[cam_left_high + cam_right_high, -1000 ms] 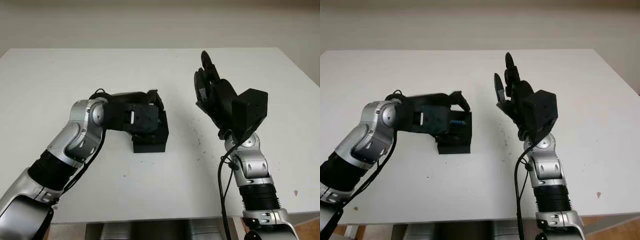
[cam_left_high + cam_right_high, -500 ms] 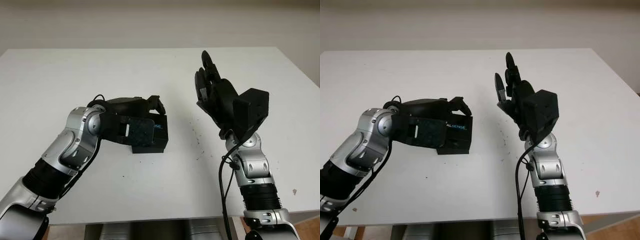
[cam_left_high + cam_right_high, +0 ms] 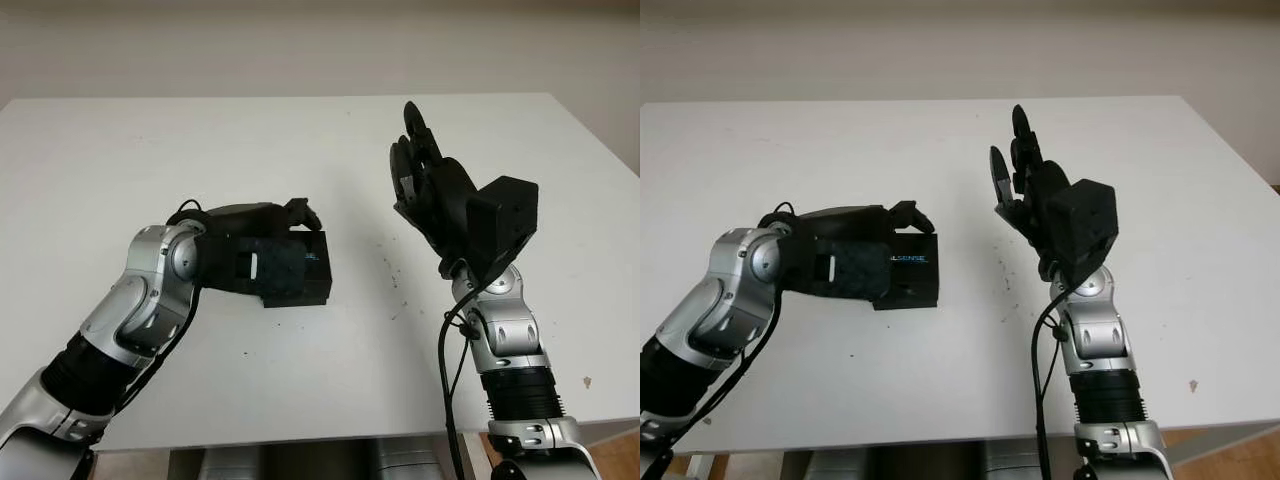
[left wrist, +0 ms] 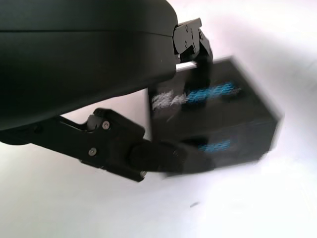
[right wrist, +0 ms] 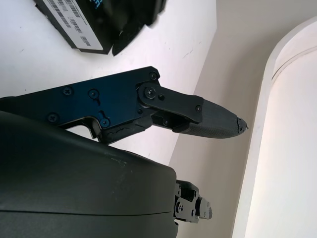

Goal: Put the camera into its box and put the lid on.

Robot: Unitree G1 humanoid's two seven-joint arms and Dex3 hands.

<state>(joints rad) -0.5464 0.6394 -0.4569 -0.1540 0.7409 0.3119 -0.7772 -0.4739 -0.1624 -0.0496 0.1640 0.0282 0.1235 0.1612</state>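
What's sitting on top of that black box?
The left hand is over the black box, its fingers curled over the top edge. What the box contains is hidden. The right hand is raised, open.

Silver jointed arms, black three-finger hands (screwed links), probably one black cable (image 3: 447, 350) along the right forearm.

I judge this a lab or test room: a plain white rectangular table (image 3: 120, 150) against a bare off-white wall (image 3: 300, 45), beyond my raised fingers.
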